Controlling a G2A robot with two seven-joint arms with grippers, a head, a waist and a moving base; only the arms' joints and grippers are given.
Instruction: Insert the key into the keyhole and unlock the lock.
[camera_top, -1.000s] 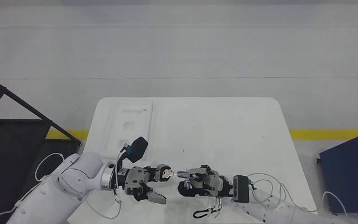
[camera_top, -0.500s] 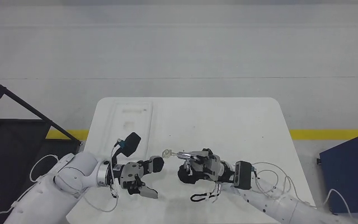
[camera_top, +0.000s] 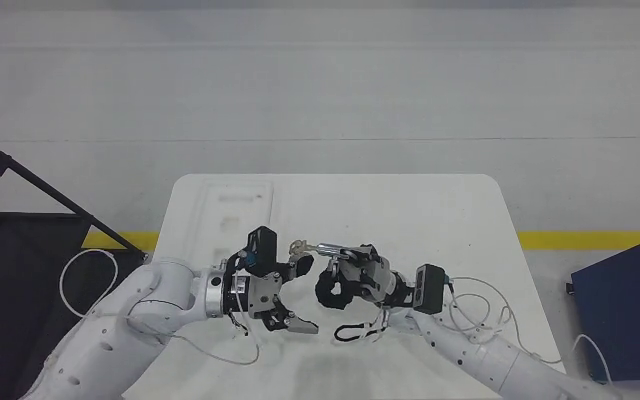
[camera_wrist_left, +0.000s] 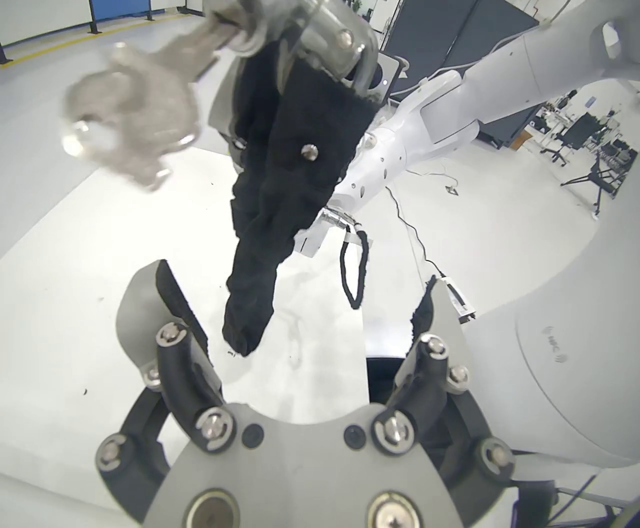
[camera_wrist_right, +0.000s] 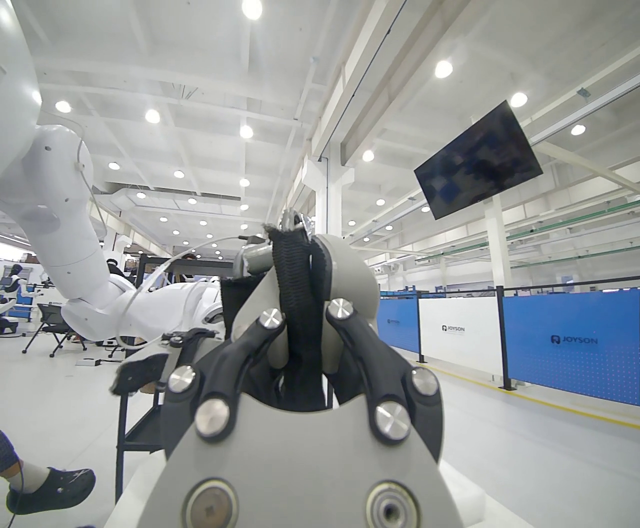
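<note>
White tabletop (camera_top: 430, 215) lies under both arms, and a big bright hall goes on behind it.

Closest to the robot is the left gripper (camera_top: 305, 295). Its jaws are wide apart and they hold nothing. The left wrist view looks past these two fingers (camera_wrist_left: 165, 290) down onto the tabletop.

Just beside it is the right gripper (camera_top: 335, 272), pointing at the left one. Its jaws are squeezed together on the lock (camera_top: 345, 265). Black cloth covers its fingers (camera_wrist_left: 300, 150), and the silver lock (camera_wrist_left: 330, 30) pokes out at their tips. In the right wrist view the jaws are tight around a black strip, with a bit of shiny metal at the tip.

The key (camera_top: 300, 245) is stuck in the lock. Its round head (camera_wrist_left: 125, 125) sticks out sideways toward the left arm. The key and lock are up in the air, off the tabletop. The key head is near one left finger, but it is not between the left jaws.

A black cord loop (camera_top: 352, 330) hangs down under the right arm.

Farther back, a flat white tray (camera_top: 235, 210) lies on the far left part of the tabletop.

Past the tabletop is grey floor (camera_top: 320, 90) with a yellow line (camera_top: 575, 240) on it.
</note>
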